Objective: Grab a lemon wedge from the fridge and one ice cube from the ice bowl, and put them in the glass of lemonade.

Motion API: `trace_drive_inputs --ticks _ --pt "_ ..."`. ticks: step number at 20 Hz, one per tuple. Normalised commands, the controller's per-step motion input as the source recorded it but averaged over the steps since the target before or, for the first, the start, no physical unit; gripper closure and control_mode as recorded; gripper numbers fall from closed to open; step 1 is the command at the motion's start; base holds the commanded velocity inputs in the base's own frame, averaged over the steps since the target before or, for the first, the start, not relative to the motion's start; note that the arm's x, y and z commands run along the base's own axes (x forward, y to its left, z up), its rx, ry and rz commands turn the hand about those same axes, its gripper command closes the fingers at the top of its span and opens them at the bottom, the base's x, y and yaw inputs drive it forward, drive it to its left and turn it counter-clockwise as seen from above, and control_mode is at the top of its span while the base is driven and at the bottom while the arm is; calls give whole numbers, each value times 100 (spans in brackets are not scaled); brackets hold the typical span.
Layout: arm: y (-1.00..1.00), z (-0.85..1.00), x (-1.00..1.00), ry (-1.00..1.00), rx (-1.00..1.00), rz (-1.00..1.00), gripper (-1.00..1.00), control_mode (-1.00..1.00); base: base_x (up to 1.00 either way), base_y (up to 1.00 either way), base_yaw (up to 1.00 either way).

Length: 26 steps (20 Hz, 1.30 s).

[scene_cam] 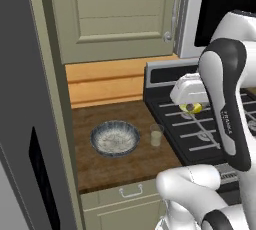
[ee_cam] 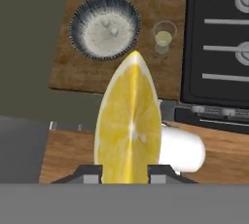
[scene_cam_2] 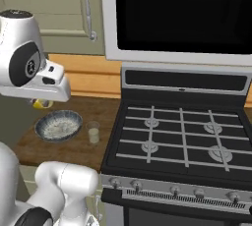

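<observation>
From the left base view, my gripper [scene_cam: 192, 108] hangs in the air over the stove [scene_cam: 200, 124], its jaws drawn narrow on the lemon wedge [scene_cam: 193, 107], which shows as a small bright yellow bit poking out below my white hand. Below it and off to the left, on the wooden counter [scene_cam: 100, 166], stands the glass of lemonade [scene_cam: 156, 136], a short clear tumbler with pale liquid. Further left again, just beside the glass but apart from it, sits the ice bowl [scene_cam: 115, 138], round, shallow and grey with whitish speckled contents.

From the right base view, my gripper [scene_cam_2: 42, 103] is up at the left, and only a sliver of the yellow lemon wedge [scene_cam_2: 42, 104] peeps out under the hand. The ice bowl [scene_cam_2: 58, 125] lies right below it on the counter [scene_cam_2: 29, 146]; the glass of lemonade [scene_cam_2: 93, 132] stands to the right of the bowl, between it and the stove [scene_cam_2: 182, 141].

In the hand view, the lemon wedge [ee_cam: 129, 121] stands on end between my fingertips [ee_cam: 92, 174], pinched at both sides: a thin paler rim at the edges, bright yellow flesh with a white centre line, tapering to a point. Far beyond that point lie the ice bowl [ee_cam: 104, 26] and, to its right, the glass of lemonade [ee_cam: 164, 37], close to the stove [ee_cam: 219, 38] edge.
</observation>
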Motion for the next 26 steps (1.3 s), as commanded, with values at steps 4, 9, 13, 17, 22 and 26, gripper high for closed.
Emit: trace_drive_inputs --ticks 4,9,13,17,22,26 --pt "0 -34 67 3 0 0 100 -100 0 0 0" --pt "16 -94 98 0 -9 0 100 -100 0 0 0" --pt "0 -73 80 -3 -8 -3 100 -100 0 0 0" --pt "0 -77 77 -8 -1 -7 100 -100 0 0 0" --pt "-3 -63 97 -1 0 -3 100 -100 0 0 0" --pt "-23 -43 63 4 0 0 100 -100 0 0 0"
